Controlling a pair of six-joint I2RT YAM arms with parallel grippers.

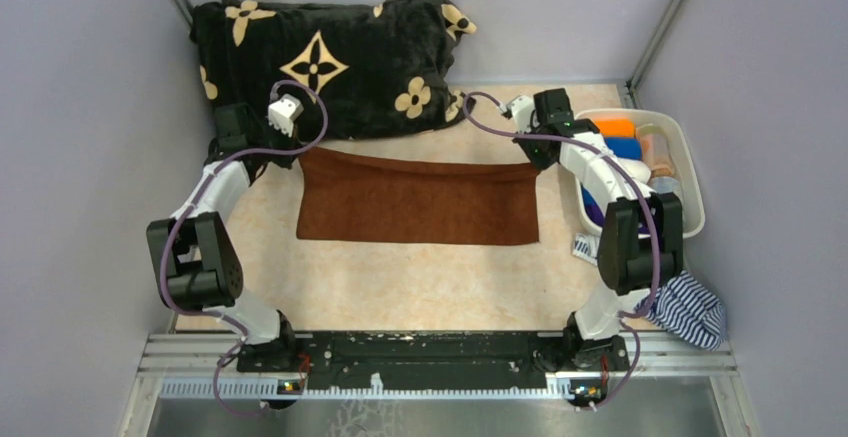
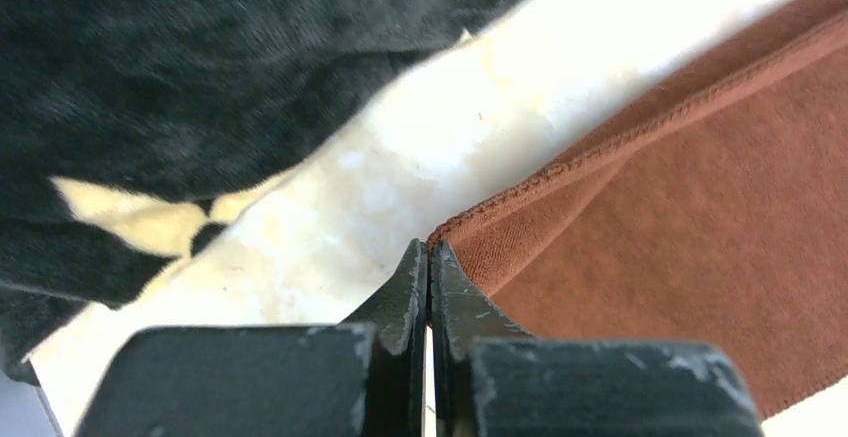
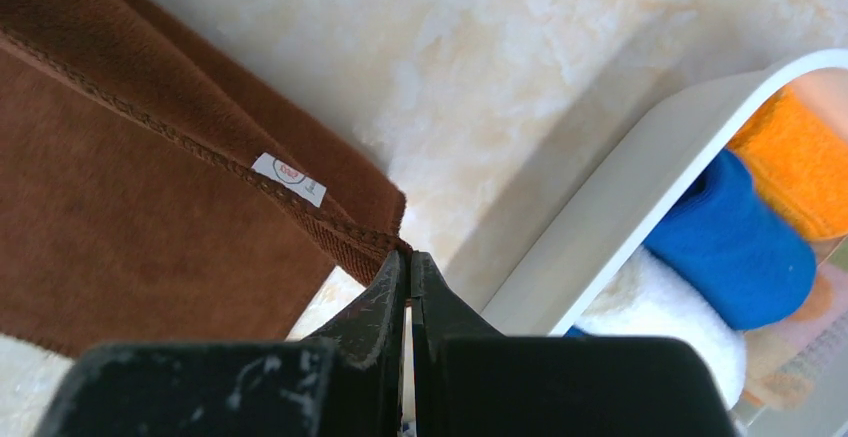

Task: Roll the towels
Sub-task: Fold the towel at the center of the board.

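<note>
Left claw (image 2: 428, 249) is pinched shut on the far left corner of the brown towel (image 1: 420, 202). The towel spreads flat to its right and back towards the arm bases. A black blanket (image 2: 200, 57) lies just beyond and left of its tips, with a strip of bare table (image 2: 420, 127) between. Right claw (image 3: 408, 255) is likewise closed on the towel's far right corner, the cloth running away to its left. Just right of that claw stands a white bin (image 3: 600, 207) holding an orange roll (image 3: 800, 157), a blue roll (image 3: 735, 247) and a white roll (image 3: 660, 312), packed side by side.
</note>
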